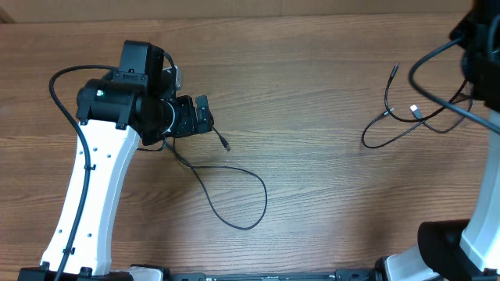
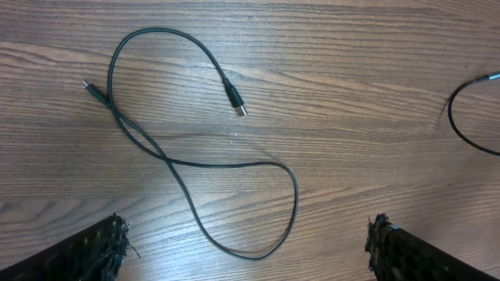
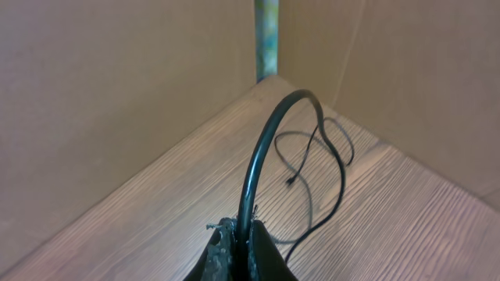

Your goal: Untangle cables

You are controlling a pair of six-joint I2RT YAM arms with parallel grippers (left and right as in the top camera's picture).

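One black cable (image 1: 246, 183) lies loose on the wooden table in an open loop, with a plug end (image 1: 225, 145) just right of my left gripper (image 1: 203, 117). In the left wrist view this cable (image 2: 195, 164) crosses itself twice, and its silver-tipped plug (image 2: 241, 110) points mostly down. The left gripper (image 2: 246, 254) hovers above it, open and empty. My right gripper (image 3: 244, 238) is shut on a second black cable (image 3: 266, 140) that arches up and trails down to the table. This cable and its loose strands (image 1: 391, 117) lie at the right, with a silver plug (image 1: 416, 111).
Cardboard walls (image 3: 117, 94) stand around the table's far corner. The left arm's white body (image 1: 94, 179) covers the table's left side. The right arm's base (image 1: 461, 242) stands at the lower right. A piece of the second cable (image 2: 469, 125) shows at the left wrist view's right edge.
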